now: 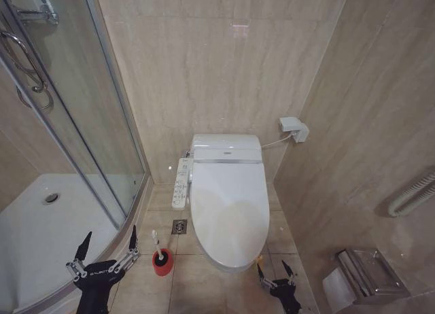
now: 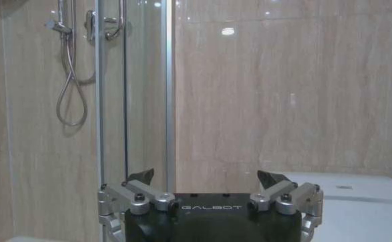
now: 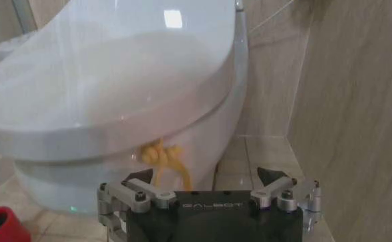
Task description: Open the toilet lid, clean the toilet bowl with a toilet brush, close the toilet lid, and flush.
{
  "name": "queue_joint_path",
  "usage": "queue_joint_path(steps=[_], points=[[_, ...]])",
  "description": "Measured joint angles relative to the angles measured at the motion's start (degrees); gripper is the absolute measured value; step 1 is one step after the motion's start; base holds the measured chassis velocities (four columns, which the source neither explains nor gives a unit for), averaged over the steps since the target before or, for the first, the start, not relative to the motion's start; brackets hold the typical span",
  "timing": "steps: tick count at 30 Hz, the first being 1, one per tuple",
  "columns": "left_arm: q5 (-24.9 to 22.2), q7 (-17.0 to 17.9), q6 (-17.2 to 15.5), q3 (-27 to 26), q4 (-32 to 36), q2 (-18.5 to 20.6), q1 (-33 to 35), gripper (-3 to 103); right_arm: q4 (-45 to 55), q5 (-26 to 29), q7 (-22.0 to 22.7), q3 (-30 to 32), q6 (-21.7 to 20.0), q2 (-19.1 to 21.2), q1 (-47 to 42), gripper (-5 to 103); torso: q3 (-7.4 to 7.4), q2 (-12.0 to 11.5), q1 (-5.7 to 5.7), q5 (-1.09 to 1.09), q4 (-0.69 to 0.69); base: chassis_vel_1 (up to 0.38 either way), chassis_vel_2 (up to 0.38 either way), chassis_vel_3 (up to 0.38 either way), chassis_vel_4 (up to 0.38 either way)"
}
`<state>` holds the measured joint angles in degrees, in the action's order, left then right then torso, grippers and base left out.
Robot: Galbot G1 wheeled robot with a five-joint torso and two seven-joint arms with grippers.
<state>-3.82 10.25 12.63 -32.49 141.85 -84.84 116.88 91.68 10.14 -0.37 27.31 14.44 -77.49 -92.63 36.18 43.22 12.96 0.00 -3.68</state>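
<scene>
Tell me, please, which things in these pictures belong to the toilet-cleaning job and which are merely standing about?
Belonging to the job:
- glossy white oval plastic toilet lid, shut, with its yellow loop tag
- thin white-handled toilet brush, standing in its small red holder
- open right gripper, near the lid's front
- open left gripper

Merely standing about:
- white shower tray
- square metal floor drain
- white socket box
- steel paper holder

Bare floor tiles (image 1: 204, 287) before toilet lid (image 1: 228, 205); red holder (image 1: 162, 263) seemingly beside

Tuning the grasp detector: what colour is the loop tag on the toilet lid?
Yellow loop tag, clearest in the right wrist view.
</scene>
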Motion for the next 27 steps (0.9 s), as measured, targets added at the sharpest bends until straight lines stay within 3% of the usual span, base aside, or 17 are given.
queue_joint_path(steps=[17,27], points=[[0.0,0.0,0.0,0.0,0.0,0.0,0.0,100,-8.17,-1.89,-0.9,-0.73,1.44,0.24,5.19,100,0.0,0.0,0.0,0.01,0.01,0.0,0.0,0.0,0.0],[0.0,0.0,0.0,0.0,0.0,0.0,0.0,100,-7.37,-1.85,-0.9,-1.14,1.48,0.27,4.66,100,0.0,0.0,0.0,0.0,0.01,0.0,0.0,0.0,0.0]])
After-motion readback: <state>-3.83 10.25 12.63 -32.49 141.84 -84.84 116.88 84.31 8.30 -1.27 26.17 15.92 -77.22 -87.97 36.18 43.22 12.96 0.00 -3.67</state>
